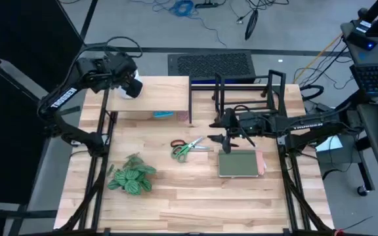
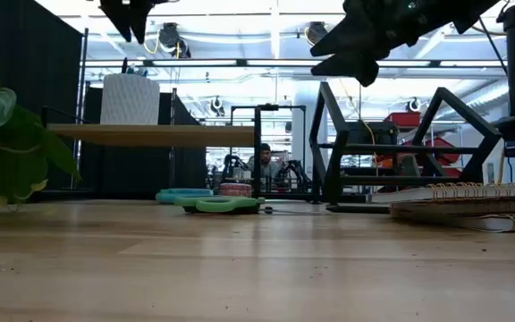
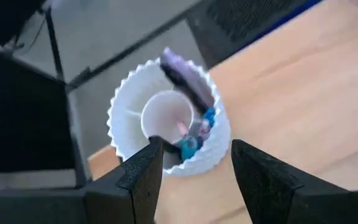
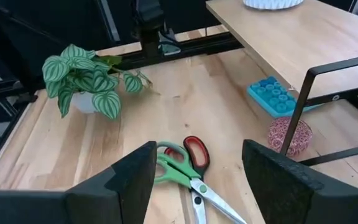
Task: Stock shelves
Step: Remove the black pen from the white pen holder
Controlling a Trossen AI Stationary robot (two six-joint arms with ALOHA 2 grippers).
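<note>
High view has my left gripper (image 1: 131,84) parked over the white ribbed cup (image 1: 132,86), which stands on top of the pale-wood riser shelf (image 1: 166,98), so that one looks stocked to me. Fingers are spread wide either side of the cup, touching nothing, holding nothing. The cup has a few small bits inside, can't tell what.

My right gripper (image 1: 216,139) hangs in the air just in front of the black wire rack (image 1: 249,88), also wide open and empty, aimed at the scissors (image 1: 188,148) on the desk (image 1: 195,196). Spiral notebook (image 1: 240,164) lies near them, probably flat so it slides between the rack's dividers.
</note>
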